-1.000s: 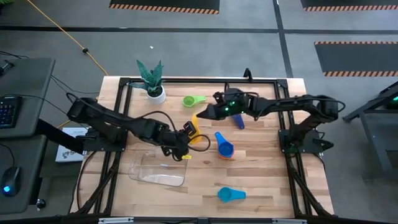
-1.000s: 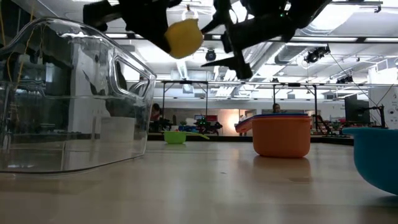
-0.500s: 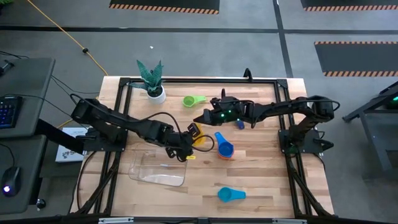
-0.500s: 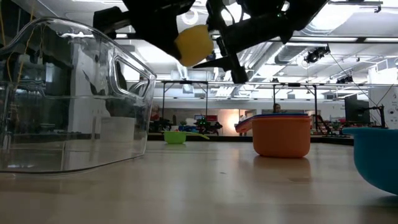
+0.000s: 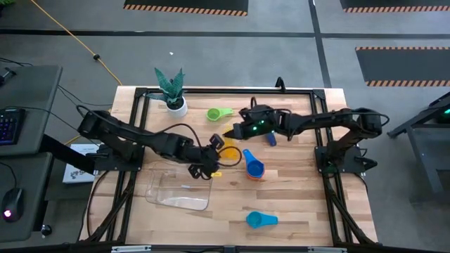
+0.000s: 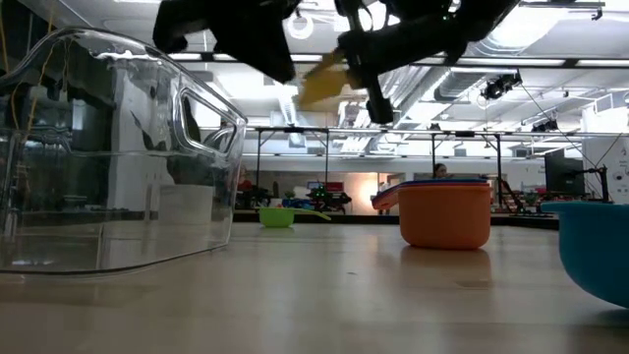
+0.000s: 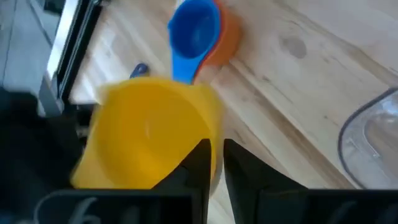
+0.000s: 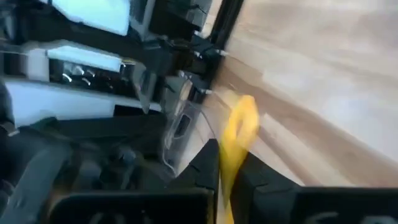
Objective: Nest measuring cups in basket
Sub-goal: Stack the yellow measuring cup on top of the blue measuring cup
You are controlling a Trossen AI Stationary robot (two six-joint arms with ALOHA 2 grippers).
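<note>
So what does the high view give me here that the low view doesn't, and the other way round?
Only the high view: the dark blue cup, and the left tool and right tool meeting at the yellow cup. Only the low view: that cup hangs clear above the table. Both: plant pot, basket, green cup, blue-on-orange stack, light blue cup.

Both arms reach mid-table, left hand (image 5: 213,159) opening and right hand (image 5: 230,133) clamped.
</note>
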